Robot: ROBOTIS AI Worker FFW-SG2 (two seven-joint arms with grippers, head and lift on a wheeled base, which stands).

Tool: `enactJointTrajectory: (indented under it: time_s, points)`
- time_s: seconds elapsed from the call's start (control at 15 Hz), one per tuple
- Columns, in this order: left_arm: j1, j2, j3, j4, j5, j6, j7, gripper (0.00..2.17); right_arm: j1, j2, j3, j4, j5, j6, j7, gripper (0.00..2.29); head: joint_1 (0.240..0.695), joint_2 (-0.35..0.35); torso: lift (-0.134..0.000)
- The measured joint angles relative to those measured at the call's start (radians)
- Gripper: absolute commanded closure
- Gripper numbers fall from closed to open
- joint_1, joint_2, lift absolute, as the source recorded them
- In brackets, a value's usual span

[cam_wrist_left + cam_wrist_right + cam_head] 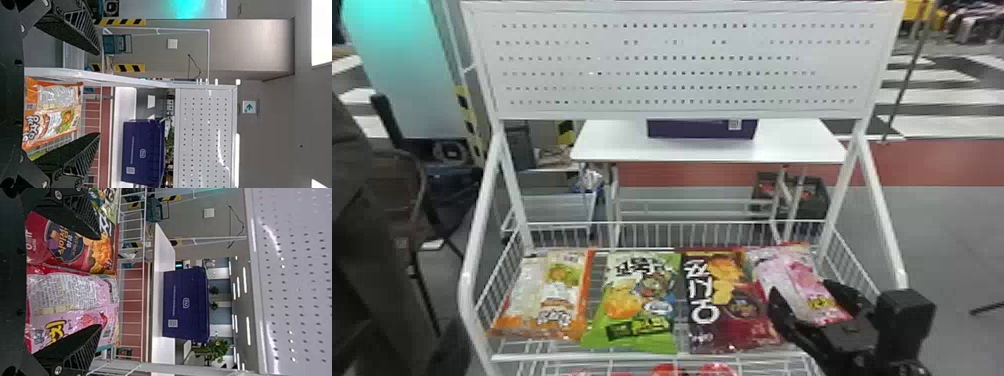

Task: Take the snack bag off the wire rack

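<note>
Looks like lining-up time: right pincer (100,282) is wide, pink snack bag (70,293) between its fingers on the wire rack (542,358), ungripped imo. Next I'd ease in, squeeze, lift. Left pincer (100,94) is wide and empty.

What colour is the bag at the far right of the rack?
Mostly pale pink; the bag shows best in the right wrist view.

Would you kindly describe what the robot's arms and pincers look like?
The left pincer and right pincer are black, each with two wedge-like fingers, slanted ribs along their sides and pale round bolt heads near their bases. The right arm is black, with a boxy block at the wrist.
</note>
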Motion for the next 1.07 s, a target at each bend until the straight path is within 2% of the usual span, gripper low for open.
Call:
enactJointTrajectory:
  time_s: [0.27, 0.53, 0.6, 0.8, 0.87, 0.93, 1.0, 1.07]
  points:
    - [0.001, 0.002, 0.001, 0.000, -0.003, 0.003, 0.000, 0.16, -0.138, 0.018, 0.043, 0.204, 0.002, -0.010, 0.000, 0.10, 0.499, 0.000, 0.000]
    - [-0.002, 0.000, -0.002, 0.004, -0.007, 0.003, 0.000, 0.16, -0.182, 0.015, 0.036, 0.310, 0.003, -0.008, -0.002, 0.15, 0.499, 0.000, 0.000]
    - [-0.005, -0.001, -0.003, 0.006, -0.008, 0.003, 0.000, 0.16, -0.183, 0.014, 0.036, 0.321, 0.003, -0.007, -0.004, 0.39, 0.499, 0.000, 0.000]
    - [-0.008, 0.000, -0.005, 0.009, -0.009, 0.004, 0.000, 0.16, -0.179, 0.015, 0.031, 0.327, -0.002, 0.004, -0.001, 1.90, 0.499, 0.000, 0.000]
    - [-0.009, 0.000, -0.005, 0.010, -0.009, 0.005, 0.000, 0.16, -0.174, 0.016, 0.027, 0.320, -0.007, 0.016, 0.000, 2.04, 0.499, 0.000, 0.000]
    - [-0.010, 0.001, -0.005, 0.011, -0.009, 0.006, 0.000, 0.16, -0.170, 0.018, 0.024, 0.312, -0.011, 0.034, 0.000, 2.05, 0.499, 0.000, 0.000]
    - [-0.010, 0.002, -0.004, 0.011, -0.009, 0.006, 0.000, 0.16, -0.167, 0.018, 0.020, 0.305, -0.017, 0.046, 0.002, 2.23, 0.499, 0.000, 0.000]
    - [-0.010, 0.003, -0.004, 0.012, -0.009, 0.006, 0.000, 0.16, -0.165, 0.018, 0.016, 0.300, -0.023, 0.052, 0.004, 2.23, 0.499, 0.000, 0.000]
